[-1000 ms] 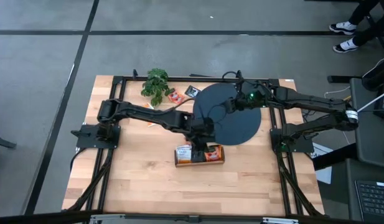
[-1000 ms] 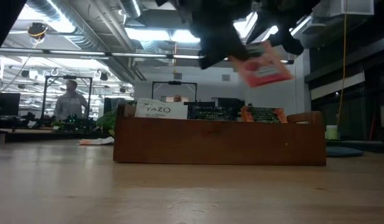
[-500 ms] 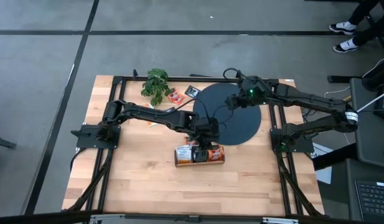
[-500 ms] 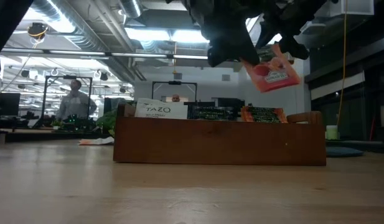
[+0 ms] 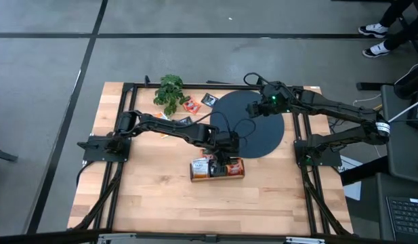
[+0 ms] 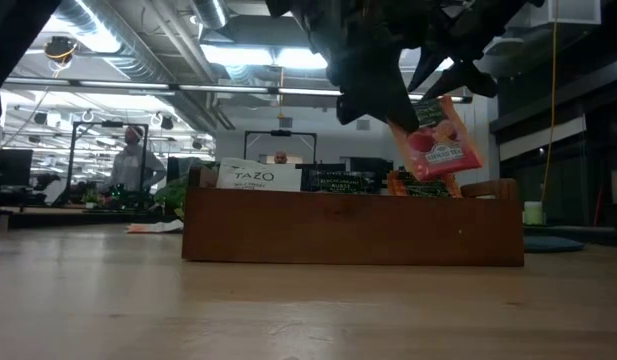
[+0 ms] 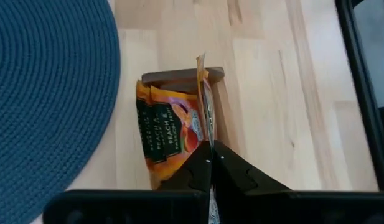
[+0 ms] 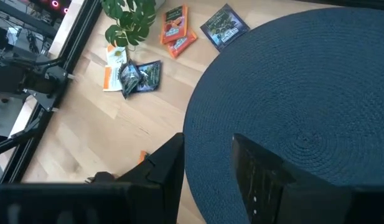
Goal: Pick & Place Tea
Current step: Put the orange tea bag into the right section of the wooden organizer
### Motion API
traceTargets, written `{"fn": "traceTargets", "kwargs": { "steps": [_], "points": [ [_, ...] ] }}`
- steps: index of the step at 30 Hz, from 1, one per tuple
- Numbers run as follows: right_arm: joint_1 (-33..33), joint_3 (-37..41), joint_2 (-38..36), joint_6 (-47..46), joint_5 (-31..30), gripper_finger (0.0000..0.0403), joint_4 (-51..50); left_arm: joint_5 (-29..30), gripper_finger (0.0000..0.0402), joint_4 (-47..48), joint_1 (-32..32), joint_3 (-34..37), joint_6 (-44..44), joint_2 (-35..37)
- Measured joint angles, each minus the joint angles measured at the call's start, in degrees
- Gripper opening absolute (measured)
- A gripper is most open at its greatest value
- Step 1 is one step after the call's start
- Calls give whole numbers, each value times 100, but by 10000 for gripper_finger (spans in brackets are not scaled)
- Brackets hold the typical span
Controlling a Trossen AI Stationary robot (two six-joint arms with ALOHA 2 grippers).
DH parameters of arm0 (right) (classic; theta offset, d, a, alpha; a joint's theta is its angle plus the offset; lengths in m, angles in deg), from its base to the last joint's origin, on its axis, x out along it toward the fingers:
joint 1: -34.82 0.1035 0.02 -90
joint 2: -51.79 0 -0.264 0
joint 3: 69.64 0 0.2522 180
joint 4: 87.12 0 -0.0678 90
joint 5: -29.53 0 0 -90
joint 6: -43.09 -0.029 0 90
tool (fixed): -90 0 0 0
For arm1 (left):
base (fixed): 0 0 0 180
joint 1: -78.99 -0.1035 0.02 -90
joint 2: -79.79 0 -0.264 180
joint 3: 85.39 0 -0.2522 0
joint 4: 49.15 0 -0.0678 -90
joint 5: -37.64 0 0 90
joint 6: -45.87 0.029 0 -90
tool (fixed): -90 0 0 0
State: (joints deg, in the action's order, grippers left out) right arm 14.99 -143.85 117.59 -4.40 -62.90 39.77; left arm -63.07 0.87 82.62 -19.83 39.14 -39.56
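A: The red tea packet [image 6: 443,140] hangs at upper right of the low view, just above the wooden box [image 6: 353,225], pinched by one edge in the left end effector [image 7: 210,163], fingers clamped together on it.

B: It looks light, thin and floppy, maybe slick; an edge pinch suits it.

A: The right end effector [image 8: 207,165] hovers over the dark mat [image 8: 304,93], fingers apart, empty.

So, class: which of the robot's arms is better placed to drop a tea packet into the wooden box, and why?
Left. Its hand is shut on a red tea packet right above the wooden box. The right hand is open and empty over the dark mat.
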Motion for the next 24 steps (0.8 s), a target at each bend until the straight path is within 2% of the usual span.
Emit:
{"fn": "traceTargets", "kwargs": {
  "steps": [7, 24],
  "points": [
    [0, 0, 0, -1, 0, 136, 3, 167, 3, -37, -4, 0, 195, -87],
    [0, 0, 0, 38, 1, 136, 3, 69, 8, 0, -6, 2, 194, -243]
  ]
}}
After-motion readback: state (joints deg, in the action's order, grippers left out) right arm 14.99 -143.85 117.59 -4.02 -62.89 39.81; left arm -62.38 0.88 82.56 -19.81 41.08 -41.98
